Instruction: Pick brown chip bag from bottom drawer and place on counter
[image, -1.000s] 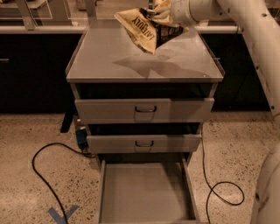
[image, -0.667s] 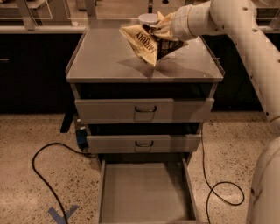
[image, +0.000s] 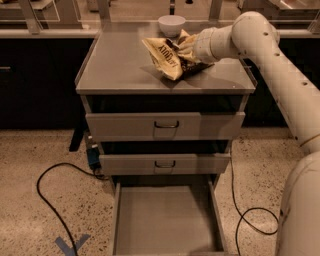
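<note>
The brown chip bag (image: 167, 57) is a crinkled tan and dark brown foil bag, and its lower end rests on the counter (image: 120, 70) right of the middle. My gripper (image: 184, 50) is at the bag's right side and grips its upper part, at the end of my white arm (image: 270, 60) reaching in from the right. The bottom drawer (image: 165, 220) is pulled fully out at the bottom of the view and its flat floor holds nothing.
A white bowl (image: 171, 24) stands at the counter's back edge, just behind the bag. Two grey drawer fronts (image: 165, 125) sit slightly open below the counter. Black cables (image: 50, 200) lie on the speckled floor on both sides. Blue tape (image: 70, 245) marks the floor.
My arm has lowered the bag from above the counter until it rests on the surface, and the gripper has shifted a little to the right and down.
</note>
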